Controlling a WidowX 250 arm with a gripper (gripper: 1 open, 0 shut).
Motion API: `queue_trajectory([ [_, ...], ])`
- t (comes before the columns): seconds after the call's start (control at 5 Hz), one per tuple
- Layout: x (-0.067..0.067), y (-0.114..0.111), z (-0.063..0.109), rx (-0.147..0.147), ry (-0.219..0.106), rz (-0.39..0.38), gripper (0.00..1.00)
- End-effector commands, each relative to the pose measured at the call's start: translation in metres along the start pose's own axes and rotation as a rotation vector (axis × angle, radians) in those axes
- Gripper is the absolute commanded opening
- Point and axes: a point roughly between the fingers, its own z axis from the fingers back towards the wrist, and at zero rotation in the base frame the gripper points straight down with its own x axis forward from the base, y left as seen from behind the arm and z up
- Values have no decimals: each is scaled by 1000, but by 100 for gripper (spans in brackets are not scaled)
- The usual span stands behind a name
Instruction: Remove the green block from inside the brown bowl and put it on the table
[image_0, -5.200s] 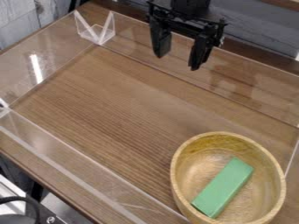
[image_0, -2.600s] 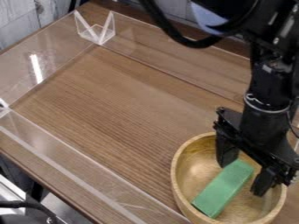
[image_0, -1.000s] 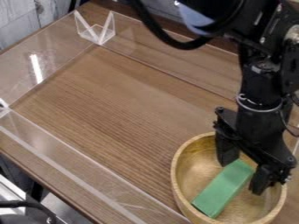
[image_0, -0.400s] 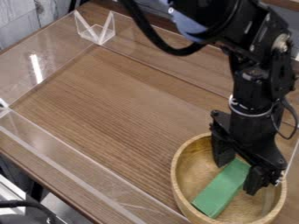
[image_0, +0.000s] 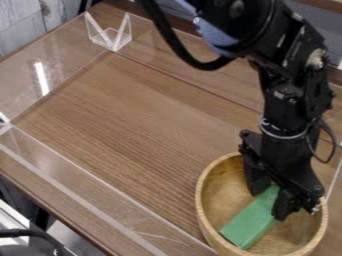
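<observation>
**Operator:** From my one camera view I have the gripper (image_0: 282, 196) pointing straight down inside the brown bowl (image_0: 214, 184), at the near right of the table (image_0: 120, 110). The black arm (image_0: 274, 60) comes in from the top of the picture and blocks the far side of the bowl's rim.

**Second:** And the green block?

**Operator:** The green block (image_0: 249, 226) lies flat on the bowl's floor, slanting from lower left to upper right. Its lower end is in plain sight; its upper end runs up under the fingers (image_0: 257, 180), which stand on either side of it.

**Second:** Is it pinched?

**Operator:** I can't say. The fingers sit close about the block's upper end, but from here I cannot make out whether the pads press on it or a gap remains, so I won't call it clenched or released. The block rests in the bowl, not lifted.

**Second:** Anything else around?

**Operator:** Low clear acrylic walls (image_0: 80, 215) border the table, and a small clear bracket (image_0: 107, 31) stands at the far left corner, well apart from the bowl.
</observation>
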Motion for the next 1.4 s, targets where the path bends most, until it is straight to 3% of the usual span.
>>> queue_trajectory([
  [0.0,3,1,15,-1,-30,14,0],
  [1.2,-5,1,35,-11,-24,55,0],
])
